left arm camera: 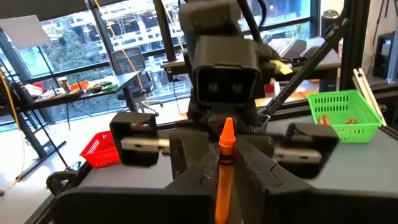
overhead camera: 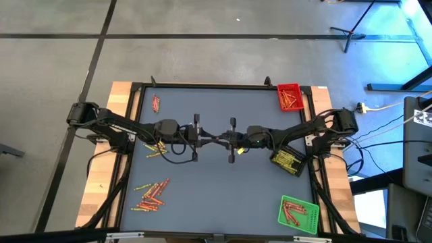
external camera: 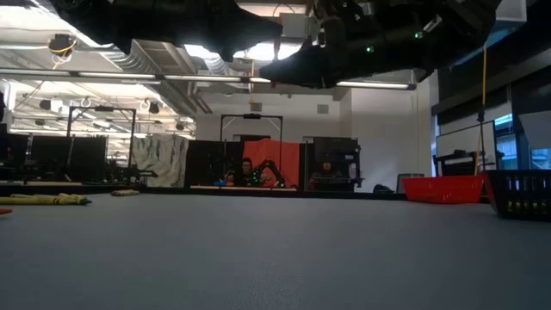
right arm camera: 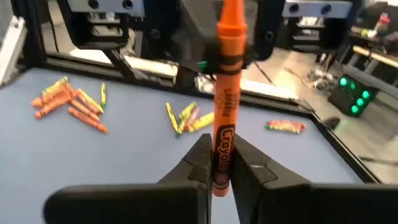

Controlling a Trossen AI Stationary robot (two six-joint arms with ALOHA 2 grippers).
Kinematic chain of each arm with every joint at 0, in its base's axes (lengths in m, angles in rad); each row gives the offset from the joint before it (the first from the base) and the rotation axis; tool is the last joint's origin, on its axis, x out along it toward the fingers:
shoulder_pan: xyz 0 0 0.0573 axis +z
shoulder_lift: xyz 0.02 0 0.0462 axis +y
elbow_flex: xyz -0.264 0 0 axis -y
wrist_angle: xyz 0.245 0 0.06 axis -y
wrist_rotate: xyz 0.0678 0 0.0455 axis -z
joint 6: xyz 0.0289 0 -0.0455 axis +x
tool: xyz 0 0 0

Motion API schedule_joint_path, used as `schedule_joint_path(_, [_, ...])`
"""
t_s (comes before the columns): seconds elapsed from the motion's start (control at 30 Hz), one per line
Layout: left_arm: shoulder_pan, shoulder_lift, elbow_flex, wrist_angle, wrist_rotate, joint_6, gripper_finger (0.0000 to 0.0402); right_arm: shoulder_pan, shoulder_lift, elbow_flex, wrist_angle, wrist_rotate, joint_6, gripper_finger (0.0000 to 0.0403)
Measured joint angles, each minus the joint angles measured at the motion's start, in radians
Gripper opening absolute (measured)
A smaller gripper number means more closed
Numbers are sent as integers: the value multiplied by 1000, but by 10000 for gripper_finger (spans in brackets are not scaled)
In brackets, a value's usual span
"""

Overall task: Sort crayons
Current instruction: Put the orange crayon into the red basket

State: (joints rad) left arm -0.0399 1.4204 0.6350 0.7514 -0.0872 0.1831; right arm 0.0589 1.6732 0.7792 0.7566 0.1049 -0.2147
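Both claws, left point(overhead camera: 214, 140) and right point(overhead camera: 225, 140), tip-to-tip above table centre, clamped.

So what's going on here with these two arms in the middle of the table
The two arms meet above the table's middle, handing over one orange crayon. The left gripper and the right gripper are both shut on it, one at each end. Loose crayons lie on the table's left side, and some already sit in the red tray and the green tray on the right.

Two robot arms, three trays: one red point(overhead camera: 289, 96), one green point(overhead camera: 298, 214), one black point(overhead camera: 287, 161). One orange crayon point(right arm camera: 225, 99) held aloft; loose crayons point(overhead camera: 151, 194) too many to count.
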Motion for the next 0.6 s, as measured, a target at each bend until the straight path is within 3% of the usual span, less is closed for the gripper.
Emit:
schedule_joint_path(0.17, [5,0,0,-57,-17,11,85,1,-133,0,-246,109,27,15])
schedule_joint_path(0.3, [13,-2,0,-96,-112,10,124,-8,-268,0,-510,282,70,20])
schedule_joint_path(0.43, [13,-2,0,-150,-209,11,135,-70,-418,0,-788,440,179,39])
schedule_joint_path(0.6, [13,-2,0,-156,-247,11,136,-223,-531,0,-1051,479,261,25])
